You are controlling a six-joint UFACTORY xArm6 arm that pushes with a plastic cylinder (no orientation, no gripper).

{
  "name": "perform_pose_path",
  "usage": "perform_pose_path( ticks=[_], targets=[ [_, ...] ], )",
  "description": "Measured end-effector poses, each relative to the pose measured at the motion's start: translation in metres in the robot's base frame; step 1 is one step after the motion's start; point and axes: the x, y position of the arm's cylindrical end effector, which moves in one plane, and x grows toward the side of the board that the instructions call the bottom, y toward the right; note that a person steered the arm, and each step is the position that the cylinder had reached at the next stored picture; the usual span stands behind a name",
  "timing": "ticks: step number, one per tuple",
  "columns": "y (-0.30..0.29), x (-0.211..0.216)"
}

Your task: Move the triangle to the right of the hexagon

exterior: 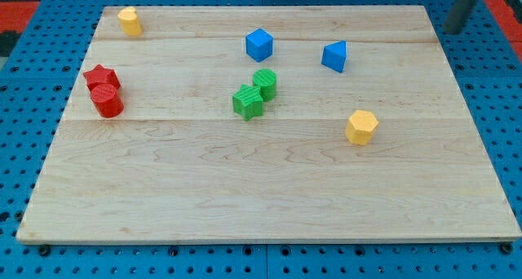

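The blue triangle (334, 56) lies at the upper right of the middle of the wooden board (245, 197). The yellow hexagon (361, 127) lies below it and a little to the view's right, apart from it. My tip (451, 31) is at the view's top right, just past the board's upper right corner. It is far from every block, up and to the right of the triangle.
A blue cube (258, 44) sits left of the triangle. Two green blocks (263, 81) (248, 101) touch near the centre. A red star (101, 77) and a red cylinder (107, 101) touch at the left. A small yellow block (129, 21) is at the top left.
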Motion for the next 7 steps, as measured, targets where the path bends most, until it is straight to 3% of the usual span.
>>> perform_pose_path(
  ticks=[2,3,4,6,7],
  targets=[
    [-0.159,-0.007],
    [-0.205,0.044],
    [-0.180,0.092],
    [-0.190,0.054],
    [-0.143,0.077]
  ],
)
